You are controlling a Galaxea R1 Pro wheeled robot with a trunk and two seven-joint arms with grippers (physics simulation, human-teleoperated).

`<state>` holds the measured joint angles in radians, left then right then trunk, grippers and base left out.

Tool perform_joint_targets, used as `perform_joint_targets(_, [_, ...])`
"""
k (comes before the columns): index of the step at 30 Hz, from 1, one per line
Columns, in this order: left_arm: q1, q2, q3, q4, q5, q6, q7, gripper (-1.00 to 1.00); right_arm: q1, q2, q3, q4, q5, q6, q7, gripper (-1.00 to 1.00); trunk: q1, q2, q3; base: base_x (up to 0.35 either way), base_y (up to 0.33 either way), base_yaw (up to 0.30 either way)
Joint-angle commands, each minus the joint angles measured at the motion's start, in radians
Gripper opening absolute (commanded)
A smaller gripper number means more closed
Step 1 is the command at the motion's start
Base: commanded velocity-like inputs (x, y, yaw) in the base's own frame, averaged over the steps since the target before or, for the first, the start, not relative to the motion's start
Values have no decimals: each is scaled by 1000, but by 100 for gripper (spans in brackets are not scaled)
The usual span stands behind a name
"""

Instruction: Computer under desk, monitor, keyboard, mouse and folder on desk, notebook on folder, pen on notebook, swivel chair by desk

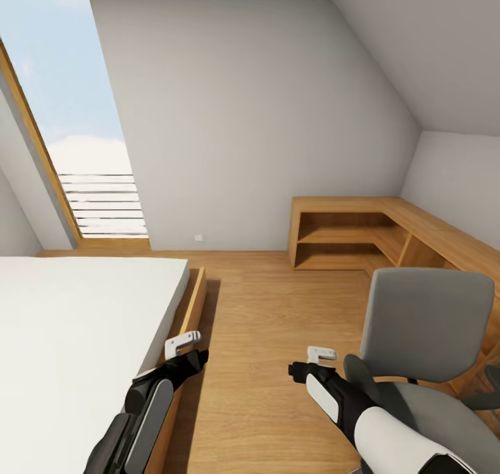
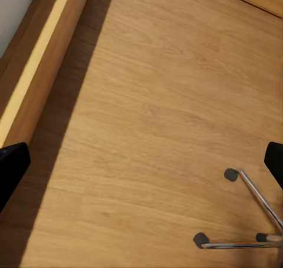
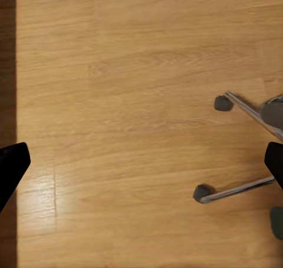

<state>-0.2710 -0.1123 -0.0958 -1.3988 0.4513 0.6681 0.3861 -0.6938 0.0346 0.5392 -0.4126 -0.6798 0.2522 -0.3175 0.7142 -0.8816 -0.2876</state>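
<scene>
Bedroom floor, robot standing beside the swivel chair point(image 1: 423, 335).
Left pincer point(image 1: 182, 343) and right pincer point(image 1: 321, 354) both hanging released, empty, bed point(image 1: 76, 321) lying left of the chair.

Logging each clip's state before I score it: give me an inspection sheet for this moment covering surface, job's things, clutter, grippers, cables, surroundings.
Surface: honey wood plank floor; no desk top seen.
Job's things: swivel chair, grey, at the robot's right; its chrome base with black casters rests on the floor. Seat mostly hidden by the right arm.
Clutter: nothing seen.
Grippers: left gripper and right gripper both open, holding nothing, above the floor.
Cables: nothing seen.
Surroundings: white bed at left, wooden corner shelf unit, slanted window, grey walls.
</scene>
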Motion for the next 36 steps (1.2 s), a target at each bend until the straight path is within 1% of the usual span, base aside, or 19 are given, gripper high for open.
perform_joint_targets(1, [-1,1,-1,-5,11,2,10,100,-1,0,8,-2,-7,4,-9,100,4,-8,-5,0,0,0])
perform_joint_targets(11, [4,2,2,-15,9,2,11,100,-1,1,6,-3,-7,3,-7,100,42,-78,-36,-3,0,0])
perform_joint_targets(23, [6,4,5,-16,10,2,11,100,-1,2,7,2,-9,2,-6,100,88,-162,-74,-243,0,0])
perform_joint_targets(32, [6,5,8,-32,10,2,11,100,-1,2,7,2,-9,1,-7,100,123,-225,-102,-40,0,0])
perform_joint_targets(36, [6,5,8,-35,10,2,11,100,-1,8,7,1,-9,2,-8,100,138,-253,-114,-2,0,0])
